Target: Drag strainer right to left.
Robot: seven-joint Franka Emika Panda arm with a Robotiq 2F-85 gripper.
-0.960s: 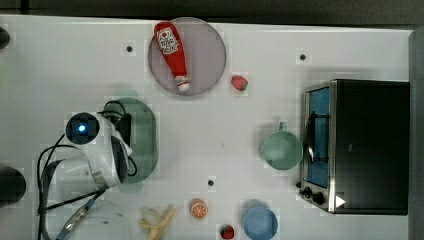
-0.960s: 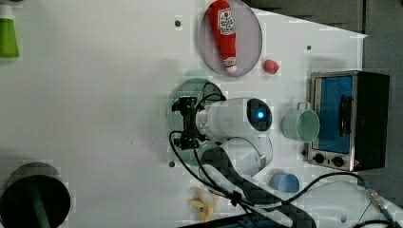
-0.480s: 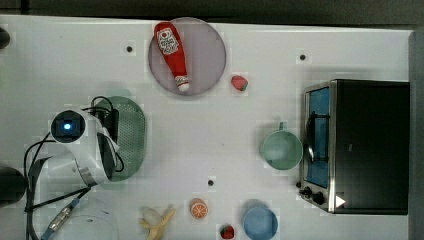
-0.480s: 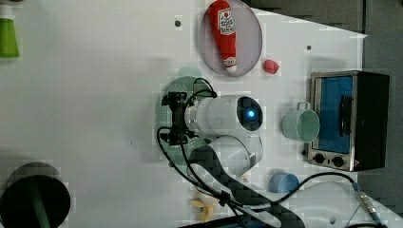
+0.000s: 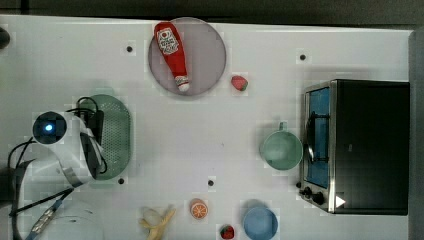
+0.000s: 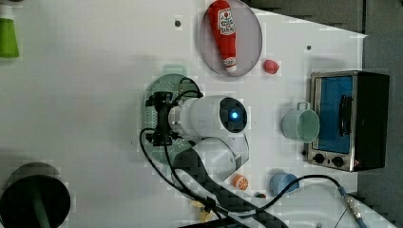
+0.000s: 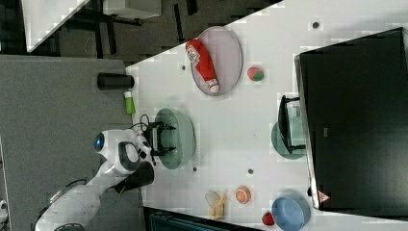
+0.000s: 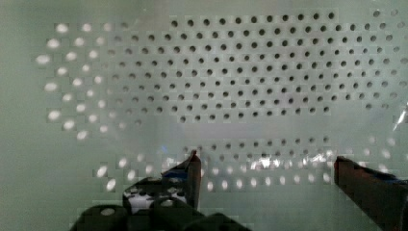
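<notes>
**Strainer moving toward the tabletop's left side**

White tabletop (image 5: 215,130) fills the scene, with a toaster oven (image 5: 357,145) along the top view's right edge and a grey plate (image 5: 200,55) carrying a ketchup bottle (image 5: 171,52) near the far edge. We see the strainer (image 5: 116,134), a pale green oval colander, lying toward the top view's left, well apart from the mint-green mug (image 5: 281,150) and the blue bowl (image 5: 260,223). Our gripper (image 8: 264,166) sits down inside it: the wrist view shows the perforated base close up, with the fingers (image 8: 192,171) spread wide and nothing clamped between them. We judge this is deliberate, since fingers spread inside the basin can push against its wall and slide it along without any need to lift.

Compared with a second ago, the strainer and the arm above it have shifted together toward the top view's left; the strainer then lay nearer the tabletop's middle. The fingers have stayed wide throughout. The mug, bowl, plate, orange half (image 5: 198,208) and banana (image 5: 157,220) lie where they were. We judge the drag is well along, with plenty of tabletop left on that side.
</notes>
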